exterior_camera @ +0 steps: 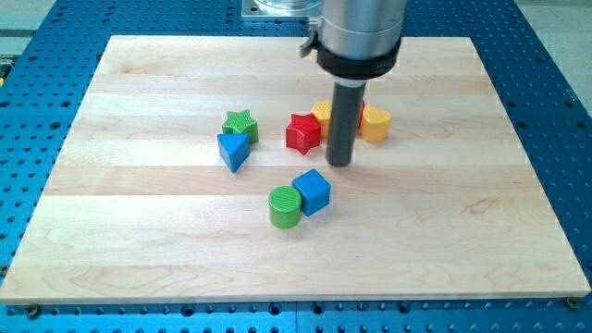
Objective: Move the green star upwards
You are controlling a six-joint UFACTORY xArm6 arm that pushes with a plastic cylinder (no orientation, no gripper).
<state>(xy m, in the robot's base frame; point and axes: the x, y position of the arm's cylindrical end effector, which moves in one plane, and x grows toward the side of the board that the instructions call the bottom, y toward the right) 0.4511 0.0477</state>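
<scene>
The green star (240, 124) lies left of the board's middle, touching the blue triangle (233, 151) just below it. My tip (339, 163) rests on the board well to the right of the star, just right of and below the red star (302, 132). The rod hides part of the blocks behind it.
A yellow block (322, 113) and a yellow heart-like block (375, 123) sit behind the rod, with a sliver of red (360, 111) between them. A blue cube (313, 191) and a green cylinder (285, 206) touch below my tip. The wooden board (139, 240) lies on a blue perforated table.
</scene>
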